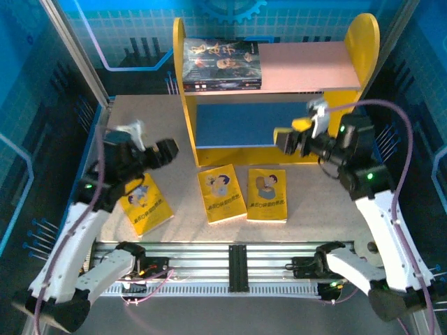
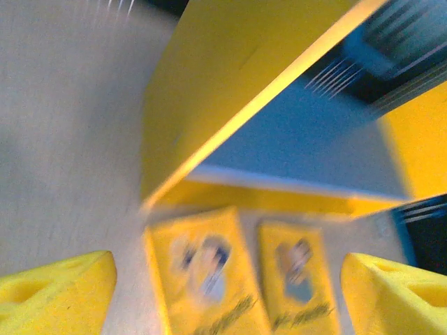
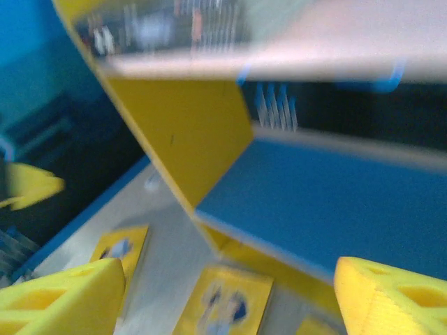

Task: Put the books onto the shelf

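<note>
Three yellow books lie flat on the table in front of the shelf [image 1: 363,52]: one at the left [image 1: 145,202], one in the middle [image 1: 221,193], one at the right [image 1: 267,195]. Dark-covered books [image 1: 222,64] lie stacked on the left of the pink upper board. My left gripper [image 1: 171,149] hovers open by the shelf's left side panel, above the left book. My right gripper [image 1: 283,139] hovers open in front of the blue lower board. In the left wrist view its yellow fingers [image 2: 56,293] frame two books [image 2: 206,279]. The right wrist view shows a book [image 3: 223,303] between its fingers [image 3: 391,300].
The blue lower board [image 3: 335,202] carries nothing. The shelf's yellow side panel [image 2: 230,91] stands close to the left gripper. Aluminium posts and blue walls close in the table's sides. A rail [image 1: 237,262] runs along the near edge between the arm bases.
</note>
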Tool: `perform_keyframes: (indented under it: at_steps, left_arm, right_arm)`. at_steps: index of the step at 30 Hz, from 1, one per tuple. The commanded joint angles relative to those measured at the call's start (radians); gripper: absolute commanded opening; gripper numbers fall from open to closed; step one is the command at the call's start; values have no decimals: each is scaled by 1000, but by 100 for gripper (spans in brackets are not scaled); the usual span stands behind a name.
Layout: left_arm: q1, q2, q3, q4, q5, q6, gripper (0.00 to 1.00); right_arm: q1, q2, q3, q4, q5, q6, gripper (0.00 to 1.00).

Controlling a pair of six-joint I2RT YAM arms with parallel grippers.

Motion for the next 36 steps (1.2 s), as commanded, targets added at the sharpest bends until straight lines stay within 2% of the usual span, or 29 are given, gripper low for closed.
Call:
perform_keyframes:
  at_steps: [1,3,6,12,20,29,36]
  left_arm:
    - [-53,-14,-192,13,-43,-165,83]
    - [-101,-7,-275,60,-47,-213,84]
    - [-180,46,-333,101,-63,-269,84]
    - [-285,215,-394,257,-59,-352,84]
    - [-321,366,-415,396,-20,-385,84]
    - [-343,467,-420,495,-12,-420,84]
    - [-352,538,-421,523,-11,-430,84]
  right_arm:
    - [138,29,-225,5,92,112,77]
    - [210,63,-322,56,120,144,76]
    - [254,144,-403,165,110,183,75]
    - [292,397,-409,315,89,192,72]
    - [305,636,-333,409,51,168,66]
    - [332,808,-249,435,25,152,60]
    - [351,860,-278,395,174,179,39]
